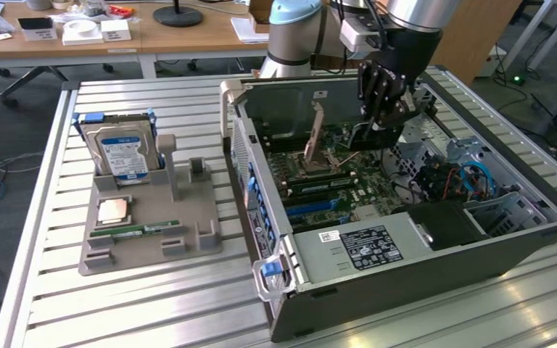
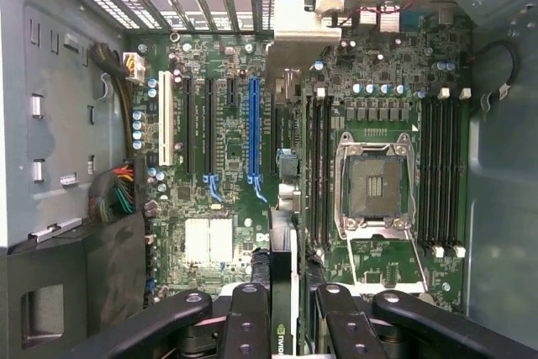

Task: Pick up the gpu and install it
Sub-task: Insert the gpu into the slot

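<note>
My gripper (image 1: 379, 116) hangs inside the open computer case (image 1: 510, 239), above the motherboard (image 1: 356, 185). It is shut on the gpu (image 1: 373, 138), a thin dark card held on edge. In the wrist view the gpu (image 2: 286, 233) runs edge-on away from my fingers (image 2: 252, 325), and its metal end bracket (image 2: 307, 23) reaches toward the case's slotted rear wall. The card hovers over the board just beside the long blue slot (image 2: 252, 132), between that slot and the memory slots next to the empty processor socket (image 2: 374, 178).
A grey stand (image 1: 148, 232) on the exterior view's left holds an upright hard drive (image 1: 124, 156), a processor chip (image 1: 114, 210) and a green memory stick (image 1: 148, 230). The power supply (image 1: 376, 246) fills the case's near end. Cables and drive bays (image 1: 463, 181) crowd the case's right side.
</note>
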